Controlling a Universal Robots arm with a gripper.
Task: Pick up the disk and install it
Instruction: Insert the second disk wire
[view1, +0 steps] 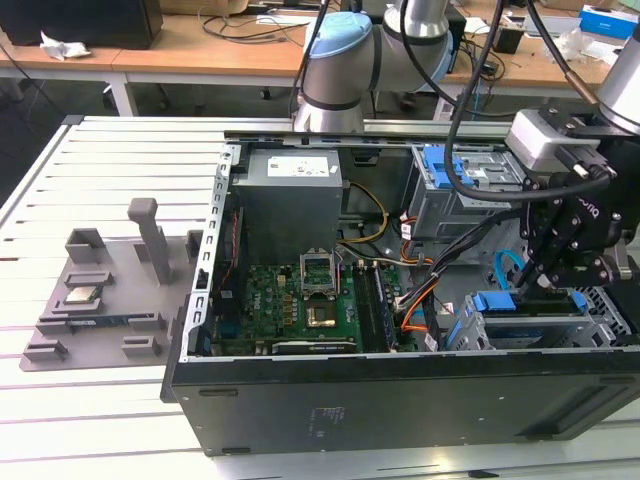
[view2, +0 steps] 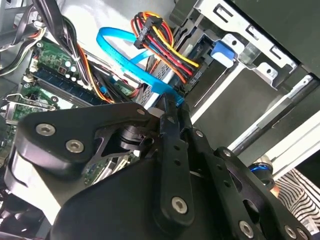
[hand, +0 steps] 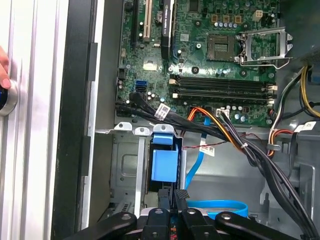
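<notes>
The disk shows as a blue plastic bracket (hand: 164, 165) seated in the grey drive cage (hand: 127, 165) at the case's front corner. In the exterior view its blue end (view1: 495, 302) sits low in the bay on the exterior view's right. My black gripper (hand: 173, 196) is shut, its two fingers pressed together with nothing visible between them, the tips right at the bracket's end. In the exterior view the gripper (view1: 548, 283) reaches down onto the bay. In the second wrist view the shut gripper (view2: 170, 107) points at the cage, beside a blue cable (view2: 120, 37).
Bundled power cables (hand: 225, 135) and a blue data cable (hand: 220, 206) run close by the bay. The motherboard (view1: 300, 300) lies in the open case. A second drive cage (view1: 470, 185) stands behind. A grey fixture (view1: 100, 290) holds a chip (view1: 82, 295). A fingertip (hand: 2, 70) rests beside a round button (hand: 6, 97).
</notes>
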